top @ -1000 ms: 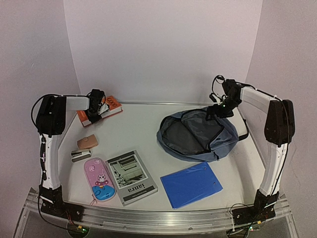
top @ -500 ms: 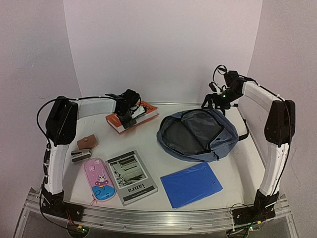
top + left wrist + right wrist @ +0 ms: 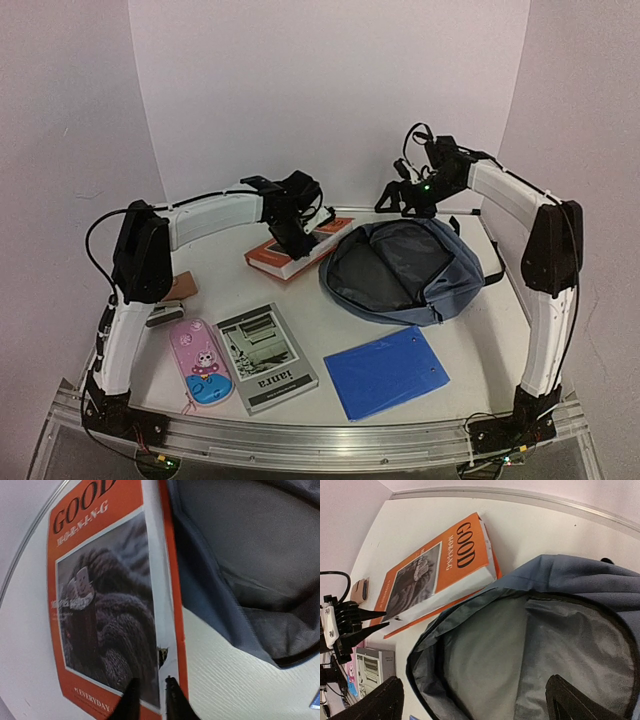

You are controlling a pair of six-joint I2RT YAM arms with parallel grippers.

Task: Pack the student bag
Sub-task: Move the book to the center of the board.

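Book-loading step: orange hardcover book point(image 3: 100, 605) lies against rim of slate-blue fabric backpack point(image 3: 455, 280); left gripper point(image 3: 150, 680) slightly parted at its corner, grip unclear; right gripper point(image 3: 400, 197) wide open, empty. Next: lift book in.

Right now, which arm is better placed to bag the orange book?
Left, likely: left gripper is at the orange book's edge, beside the open student bag; right gripper hovers open above the bag.
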